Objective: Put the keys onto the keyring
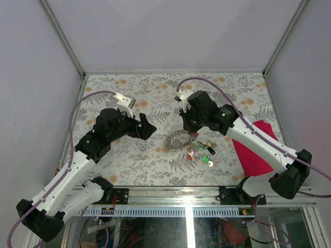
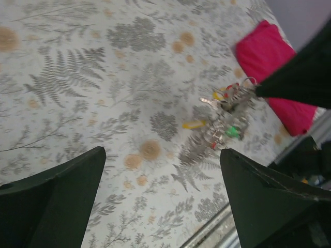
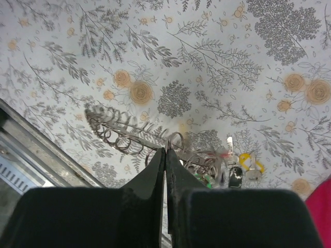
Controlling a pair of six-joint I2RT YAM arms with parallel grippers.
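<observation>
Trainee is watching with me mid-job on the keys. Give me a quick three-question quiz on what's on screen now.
1. True or false: the left gripper is shut.
2. In the top view, the crimson cloth lies on which side of the keys? A) left B) right C) on top of them
3. Which gripper has its tip by the keyring chain?
Key: 1 false, it is open. 2 B. 3 the right gripper, fingers closed.

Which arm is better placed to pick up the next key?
Left. The left gripper is open and empty, facing the keys; the right gripper seems shut on the keyring.
</observation>
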